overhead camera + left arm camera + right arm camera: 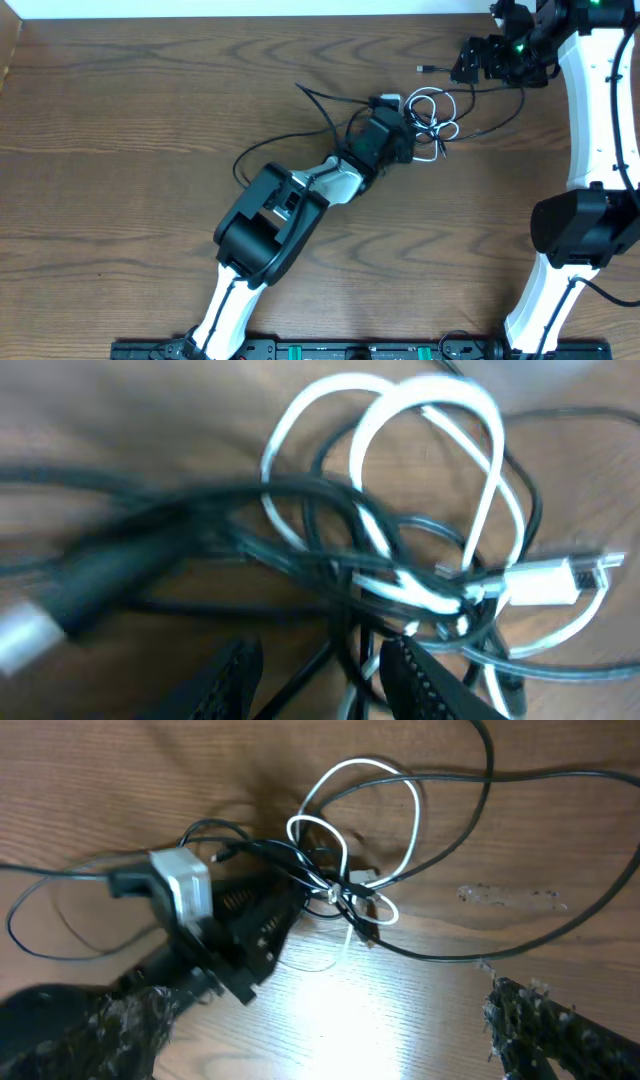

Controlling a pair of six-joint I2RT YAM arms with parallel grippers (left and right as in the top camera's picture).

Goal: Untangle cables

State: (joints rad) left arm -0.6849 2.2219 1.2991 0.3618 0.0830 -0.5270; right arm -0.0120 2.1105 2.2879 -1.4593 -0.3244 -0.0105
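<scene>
The white cable [432, 112] lies in loops, knotted with the long black cable [312, 94] at the table's middle right. My left gripper [408, 138] reaches into that knot. In the left wrist view its fingers [420, 680] stand apart, with black strands and one white strand running between them unclamped. The white cable [420, 395] arcs above and its white plug [545, 582] lies at the right. My right gripper [470, 62] hovers at the far right, wide open and empty [320, 1050]. It looks down on the white loops [350, 763] and the black cable [470, 958].
A small black plug end [422, 68] lies just left of the right gripper. The black cable sweeps out in a wide loop [240, 165] to the left of the left arm. The right arm's white body [600, 110] stands along the right edge.
</scene>
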